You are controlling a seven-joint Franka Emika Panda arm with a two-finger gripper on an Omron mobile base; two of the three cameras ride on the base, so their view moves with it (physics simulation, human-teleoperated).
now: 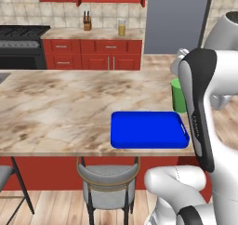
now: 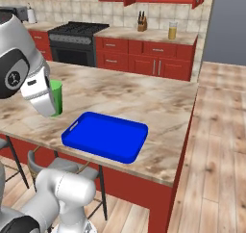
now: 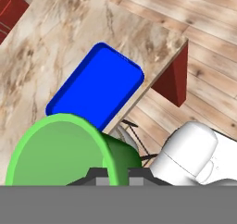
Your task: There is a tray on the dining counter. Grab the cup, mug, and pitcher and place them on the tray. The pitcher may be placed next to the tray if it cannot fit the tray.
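A: Where is the cup (image 3: 60, 149)?

B: In the hand view it sits right at the gripper (image 3: 112, 176), whose jaws are nearly closed on the green rim, one finger inside and one outside. So the cup is held, raised above the desk (image 1: 56, 108).

A: And against the tray (image 1: 148, 129)?

B: In the left base view the cup shows at about two o'clock from the tray, half hidden behind the arm. In the right base view it hangs at about ten o'clock from the tray, beside the wrist. It is near, not yet over it.

A: Anything on the tray?

B: Nothing; the blue floor is bare in all three views.

A: So progress?

B: Well along, I judge. The cup is grasped but not set down. The pitcher (image 1: 122, 28) stands on the far wall counter (image 1: 100, 33), at twelve o'clock from the tray, just right of the knife block (image 1: 87, 22). The mug I cannot find.
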